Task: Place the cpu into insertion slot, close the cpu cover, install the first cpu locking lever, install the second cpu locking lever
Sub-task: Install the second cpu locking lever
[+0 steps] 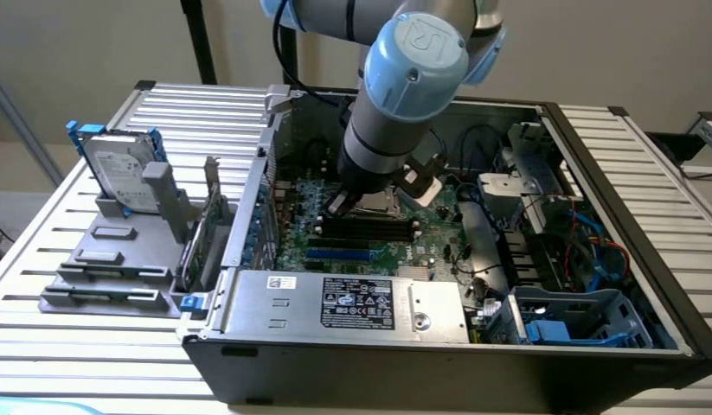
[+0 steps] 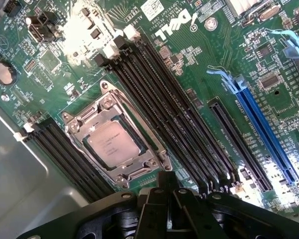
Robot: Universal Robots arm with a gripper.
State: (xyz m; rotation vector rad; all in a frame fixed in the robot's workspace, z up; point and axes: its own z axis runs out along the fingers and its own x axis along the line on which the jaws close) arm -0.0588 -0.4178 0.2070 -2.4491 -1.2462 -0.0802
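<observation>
The cpu (image 2: 111, 145) lies flat in the insertion slot (image 2: 120, 180) on the green motherboard, silvery top up. The cpu cover (image 2: 92, 119), a silvery frame, is down around it, and the chip shows through the cut-out. Whether the thin levers along the frame's sides are latched I cannot tell. My gripper (image 2: 168, 183) hangs just off the socket's corner with its black fingers pressed together and nothing between them. In the exterior view the gripper (image 1: 358, 206) reaches down into the open computer case, right above the cpu cover (image 1: 379, 202).
Long black memory slots (image 2: 164, 109) flank the socket on both sides, and a blue card slot (image 2: 265, 128) lies beyond. A grey power supply box (image 1: 344, 303) fills the case's near side. A hard drive (image 1: 119, 173) stands on a grey holder at the exterior view's left.
</observation>
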